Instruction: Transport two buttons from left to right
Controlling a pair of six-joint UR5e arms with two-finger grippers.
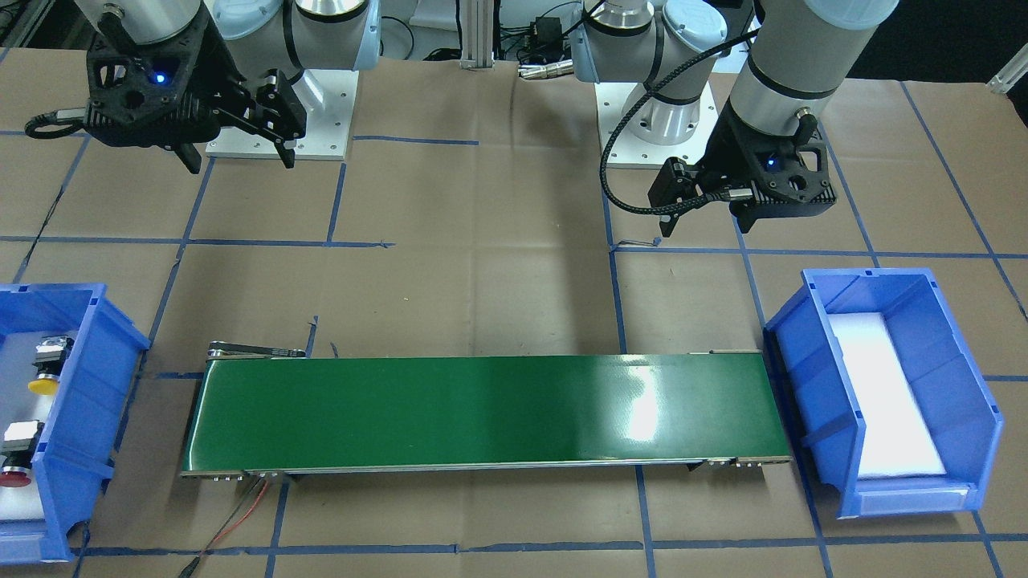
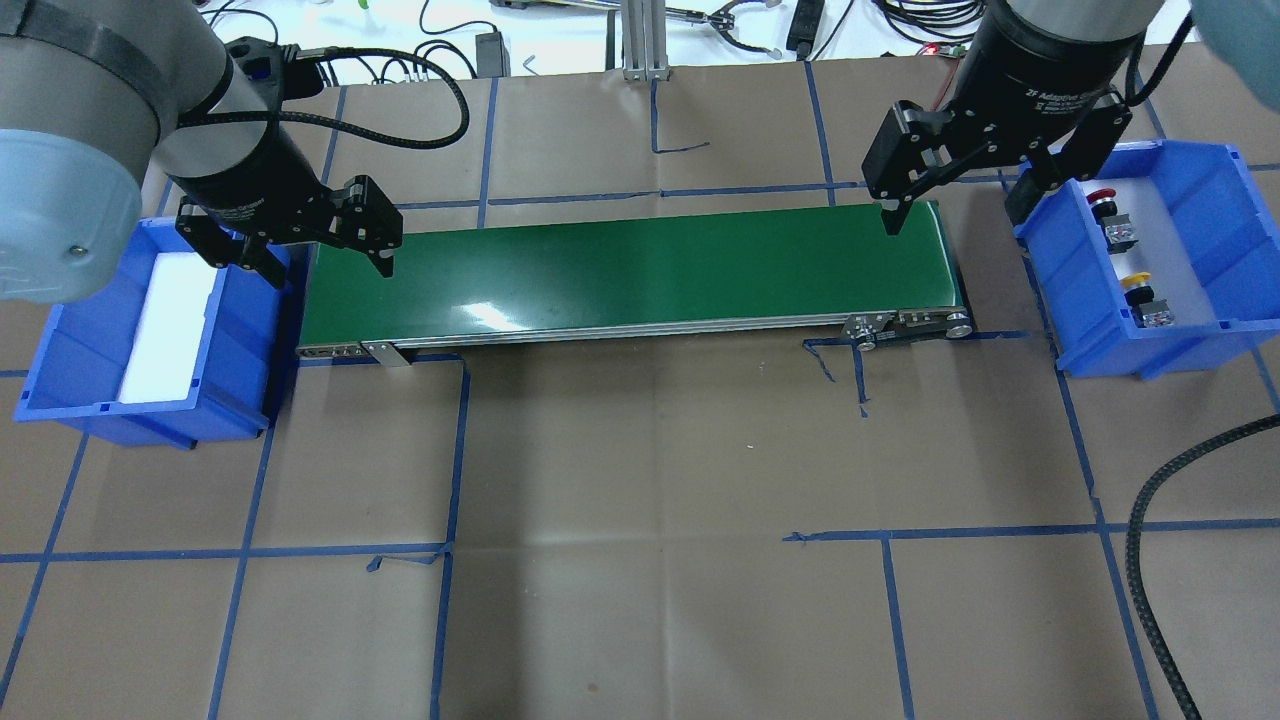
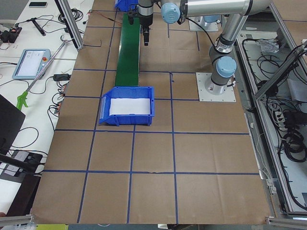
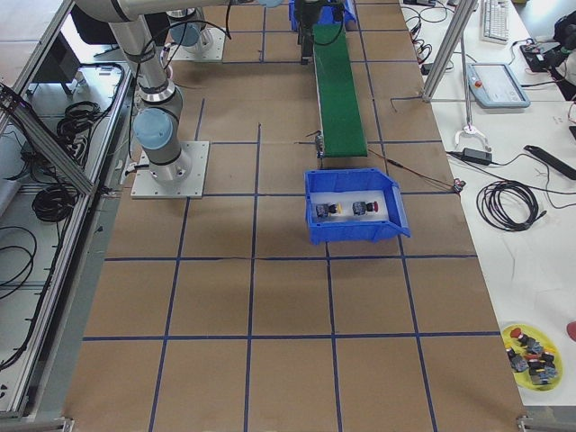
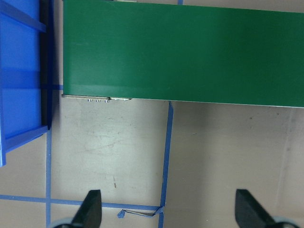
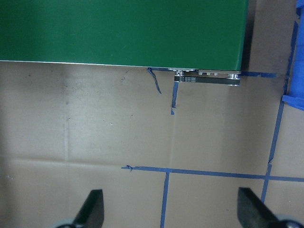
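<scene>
The left gripper [image 2: 328, 270] is held wide open and unloaded over the green conveyor belt's [image 2: 640, 275] left end, and the right gripper [image 2: 952, 220] likewise over its right end. Just beyond that end, the red button [image 2: 1108, 212] and the yellow button [image 2: 1145, 298] are seen lying in the blue bin [image 2: 1100, 335]. The transport is judged done, so both arms should be held clear of the bin.

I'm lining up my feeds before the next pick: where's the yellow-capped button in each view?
Front-facing: yellow-capped button at far left, in the blue bin, above the red button.
Overhead: far right, same bin, below the red button.
Exterior left: not visible.
Exterior right: centre, in the bin, left of the red button.
Left wrist: not in it.
Right wrist: not in it.
Shared landmark: the green conveyor belt.
</scene>
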